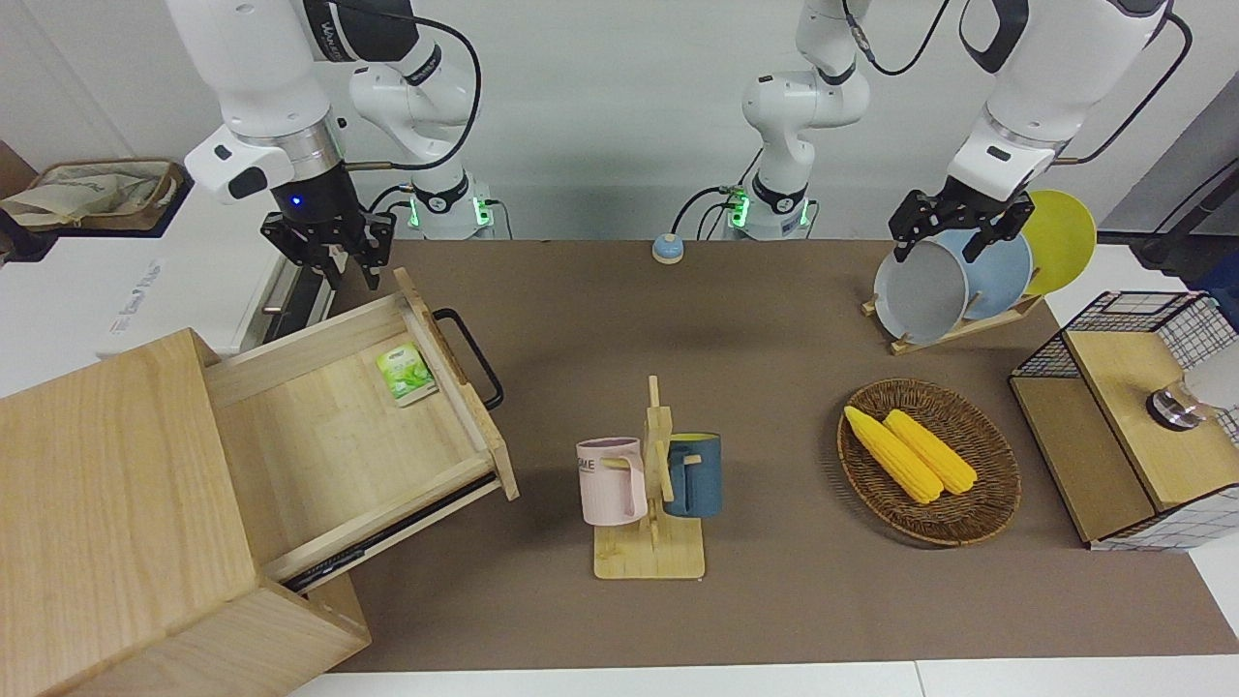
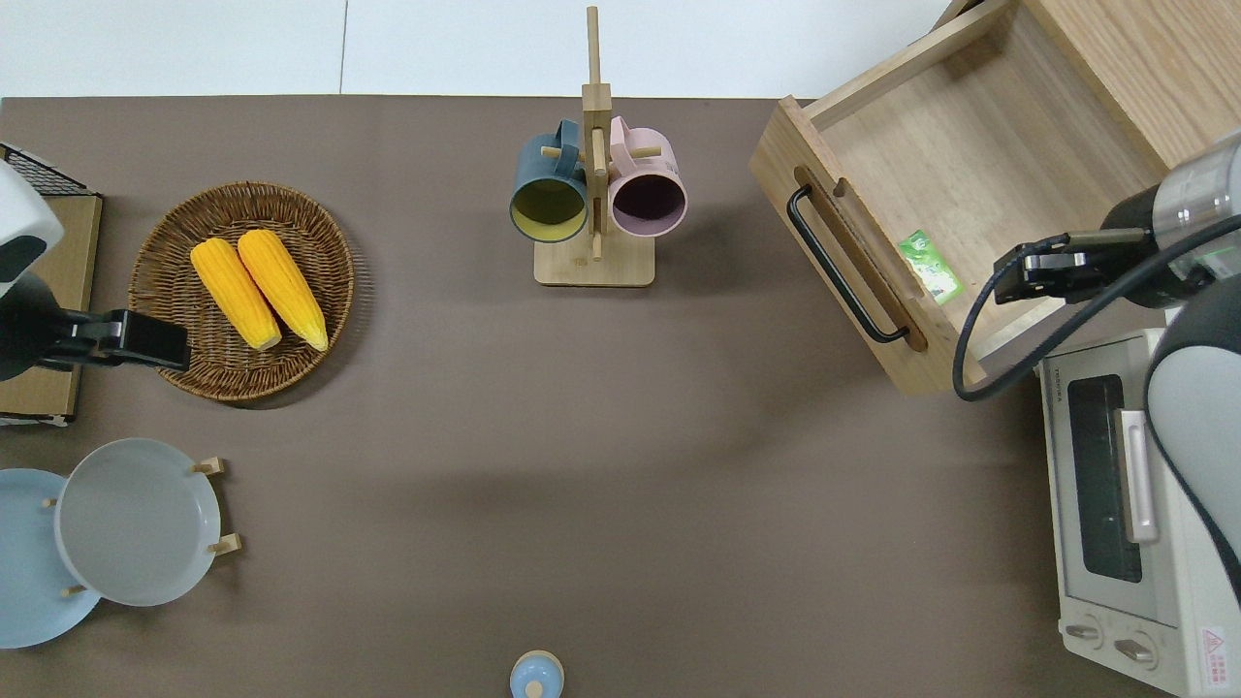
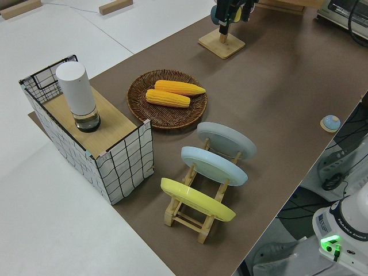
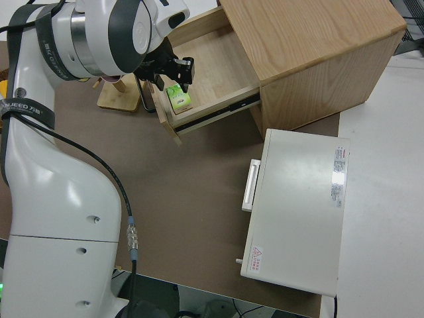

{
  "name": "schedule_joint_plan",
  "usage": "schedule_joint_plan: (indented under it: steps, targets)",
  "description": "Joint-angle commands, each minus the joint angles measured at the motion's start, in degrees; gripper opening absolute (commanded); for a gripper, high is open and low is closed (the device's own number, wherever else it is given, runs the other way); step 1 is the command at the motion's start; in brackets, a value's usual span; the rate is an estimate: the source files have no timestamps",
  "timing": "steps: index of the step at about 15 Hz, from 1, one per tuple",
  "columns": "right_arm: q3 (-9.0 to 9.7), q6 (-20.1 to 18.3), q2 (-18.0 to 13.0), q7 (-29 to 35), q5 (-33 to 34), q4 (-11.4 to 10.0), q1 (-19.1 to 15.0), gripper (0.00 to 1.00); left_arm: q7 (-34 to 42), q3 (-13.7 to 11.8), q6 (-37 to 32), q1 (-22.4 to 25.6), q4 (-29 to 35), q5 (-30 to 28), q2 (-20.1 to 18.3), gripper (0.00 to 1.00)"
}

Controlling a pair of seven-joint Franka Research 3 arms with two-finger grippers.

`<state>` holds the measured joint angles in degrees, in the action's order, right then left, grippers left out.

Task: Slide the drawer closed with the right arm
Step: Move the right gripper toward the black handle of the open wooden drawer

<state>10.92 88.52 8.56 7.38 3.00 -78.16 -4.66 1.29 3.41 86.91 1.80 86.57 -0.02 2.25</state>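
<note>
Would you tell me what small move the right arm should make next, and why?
Probably close the right gripper's fingers, since the drawer is wide open and the gripper hangs above its inner corner, touching nothing.

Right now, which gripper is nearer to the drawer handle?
The right. The right gripper is over the end of the open drawer nearer to the robots, close to its handle. The left arm is parked at the opposite end of the table.

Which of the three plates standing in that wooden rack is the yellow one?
The yellow plate stands at the rack's end toward the left arm's end of the table; the two others are blue and grey.
</note>
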Motion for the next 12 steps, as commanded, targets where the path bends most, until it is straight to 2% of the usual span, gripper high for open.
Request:
schedule_joint_plan:
  steps: [1,7,8,9,12]
  targets:
    - [0.07,0.0,-0.9,-1.3,-0.1,-1.0,-0.2,0.0,0.6,0.4,-1.1,0.2,-1.5,1.0,0.7,0.99]
    - [0.07,-0.3,-1.4,-1.1,-0.3,-0.8,0.0,0.0,0.6,0.4,-1.1,0.2,-1.5,1.0,0.7,0.99]
    - [0.07,-1.4,-1.5,-0.6,0.1,-0.7,0.1,0.0,0.6,0.4,-1.1,0.2,-1.5,1.0,0.7,0.99]
    - [0.33,-2.3,-1.7,0.7,0.3,0.6,0.3,0.0,0.6,0.4,-1.1,0.2,-1.5,1.0,0.7,1.0]
    - [0.25,-4.6,-2.5,6.2,0.3,1.8,2.7,0.0,0.6,0.4,-1.1,0.2,-1.5,1.0,0.7,0.99]
